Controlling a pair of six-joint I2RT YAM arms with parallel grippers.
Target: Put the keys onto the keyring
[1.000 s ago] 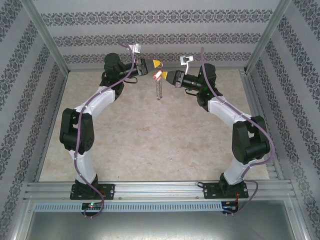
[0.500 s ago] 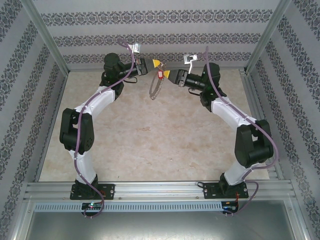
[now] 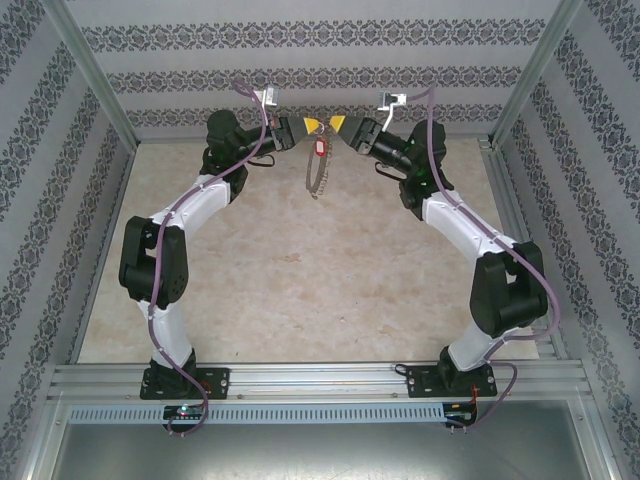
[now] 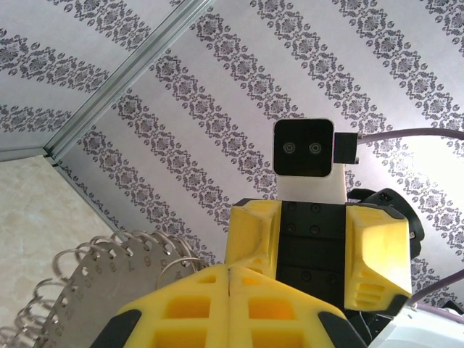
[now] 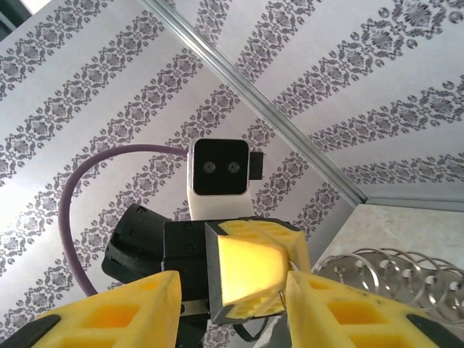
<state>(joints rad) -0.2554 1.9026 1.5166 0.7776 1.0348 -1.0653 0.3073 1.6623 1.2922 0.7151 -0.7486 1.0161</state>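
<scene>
High at the back of the table, my left gripper (image 3: 312, 124) is shut on the thin wire of the keyring (image 3: 316, 176), whose silvery pieces hang below it like a chain. A small red-headed key (image 3: 321, 147) dangles just under the two gripper tips, against the ring. In the left wrist view the yellow fingers (image 4: 196, 304) meet with the wire loop and fanned metal pieces of the keyring (image 4: 94, 279) at their left. My right gripper (image 3: 340, 124) faces the left one tip to tip and is open. In the right wrist view its jaws stand either side of the left gripper's tip (image 5: 250, 279), with the keyring (image 5: 391, 272) beyond.
The beige tabletop (image 3: 300, 280) lies far below both grippers. Patterned walls and a metal frame post (image 3: 95, 75) close in the back and sides. Both arms arch inward from their bases at the near edge.
My right gripper has opened, let go of the red key and risen toward the back wall. The key and ring have swung slightly and now hang from the left gripper alone.
</scene>
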